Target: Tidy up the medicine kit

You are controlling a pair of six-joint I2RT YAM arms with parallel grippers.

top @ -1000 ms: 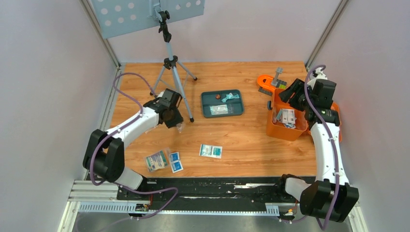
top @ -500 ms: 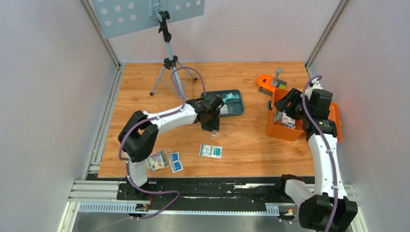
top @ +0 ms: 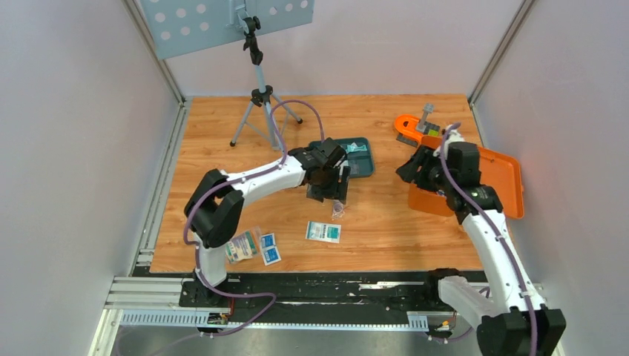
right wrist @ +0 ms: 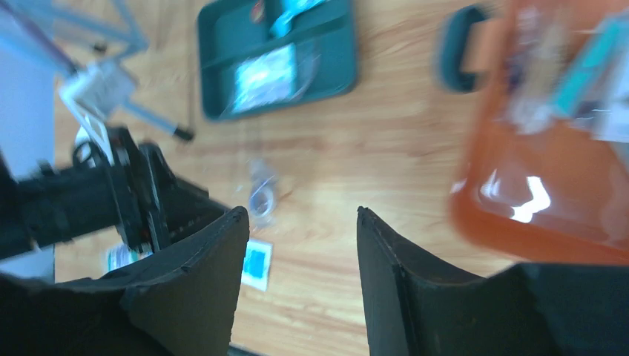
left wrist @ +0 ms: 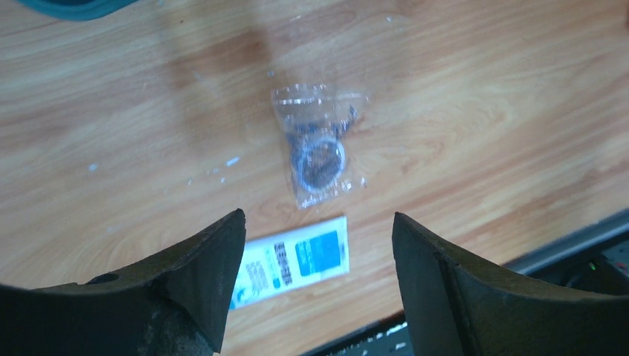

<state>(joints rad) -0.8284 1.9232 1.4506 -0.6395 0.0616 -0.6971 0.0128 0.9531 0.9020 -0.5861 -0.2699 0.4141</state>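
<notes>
A small clear bag (left wrist: 319, 152) with a dark ring-shaped item inside lies flat on the wood, also seen in the top view (top: 337, 210). My left gripper (left wrist: 317, 231) hovers just above it, open and empty; in the top view it (top: 339, 188) is at the teal tray's near edge. The teal tray (top: 359, 161) holds a few packets. A white and blue packet (left wrist: 293, 259) lies near the bag. My right gripper (right wrist: 300, 222) is open and empty, left of the orange kit box (right wrist: 549, 163), which holds several packets. In the top view the arm hides much of the box (top: 504, 178).
Three more packets (top: 252, 247) lie near the front left. A tripod (top: 259, 96) stands at the back left. An orange holder with a grey part (top: 412, 126) sits behind the kit box. My left arm (right wrist: 89, 200) shows in the right wrist view.
My left gripper carried the clear bag from the left to the table centre, opened and let it drop onto the wood. My right gripper moved left, off the kit box.
</notes>
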